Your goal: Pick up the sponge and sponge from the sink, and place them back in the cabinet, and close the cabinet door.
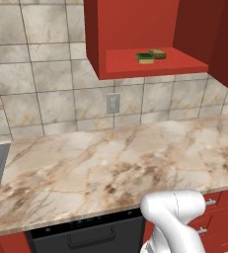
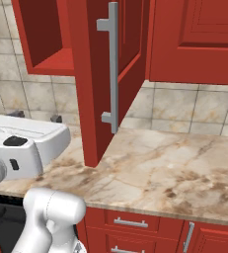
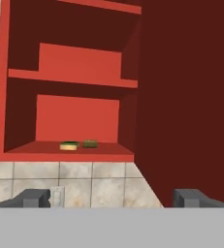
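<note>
Both sponges already lie on the bottom shelf of the red wall cabinet (image 1: 135,64): the green-topped sponge (image 1: 145,58) and the tan sponge (image 1: 157,53) sit just beside each other, near the middle of the shelf. What remains, by my judgement, is the cabinet door (image 2: 93,84), which stands swung wide open, edge-on toward the arm over the marble counter (image 2: 174,168).

The end effector (image 3: 112,197) faces the open cabinet with its fingertips (image 3: 36,197) spread wide apart and nothing between them.

The door is a tall, rigid panel that should swing on its hinges with little resistance but in a fixed arc, so it wants a steady push rather than a squeeze. Its long silver bar handle (image 2: 112,66) looks smooth and thin; the fingers could slip along it. Pressing flat against the panel's outer face near the free edge looks the surer contact, giving the most leverage.
</note>
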{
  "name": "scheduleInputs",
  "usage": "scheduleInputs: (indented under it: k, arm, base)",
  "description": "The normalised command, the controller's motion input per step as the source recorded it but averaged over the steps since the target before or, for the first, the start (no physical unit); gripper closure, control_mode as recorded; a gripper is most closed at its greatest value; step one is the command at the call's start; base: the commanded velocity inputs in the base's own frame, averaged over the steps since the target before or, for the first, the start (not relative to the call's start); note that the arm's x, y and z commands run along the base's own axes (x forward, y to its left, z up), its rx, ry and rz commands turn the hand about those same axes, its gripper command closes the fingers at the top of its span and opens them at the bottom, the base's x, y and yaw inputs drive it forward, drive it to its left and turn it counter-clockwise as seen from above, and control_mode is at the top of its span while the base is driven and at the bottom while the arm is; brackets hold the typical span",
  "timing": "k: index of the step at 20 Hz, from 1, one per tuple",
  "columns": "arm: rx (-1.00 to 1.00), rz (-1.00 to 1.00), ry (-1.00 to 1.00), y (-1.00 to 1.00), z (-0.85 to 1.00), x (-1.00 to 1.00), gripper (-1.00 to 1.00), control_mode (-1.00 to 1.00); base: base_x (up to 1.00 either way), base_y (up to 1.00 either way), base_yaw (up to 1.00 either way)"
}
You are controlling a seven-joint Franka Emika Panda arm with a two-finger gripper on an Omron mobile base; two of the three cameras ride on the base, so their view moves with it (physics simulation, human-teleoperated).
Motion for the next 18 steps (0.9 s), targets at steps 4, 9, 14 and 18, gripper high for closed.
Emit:
scheduleInputs:
  k: [4,9,14,18]
  arm:
    - [0.00,0.00,0.00,-0.04,0.00,-0.47,-1.00,-1.00]
    - [0.00,0.00,0.00,-0.22,0.00,-0.37,-1.00,-1.00]
    - [0.00,0.00,0.00,-0.27,-0.04,-0.07,-1.00,-1.00]
    - [0.00,0.00,0.00,-0.20,-0.07,0.00,-1.00,-1.00]
  base:
    - [0.00,0.00,0.00]
    - [0.00,0.00,0.00]
    - [0.00,0.00,0.00]
    - [0.00,0.00,0.00]
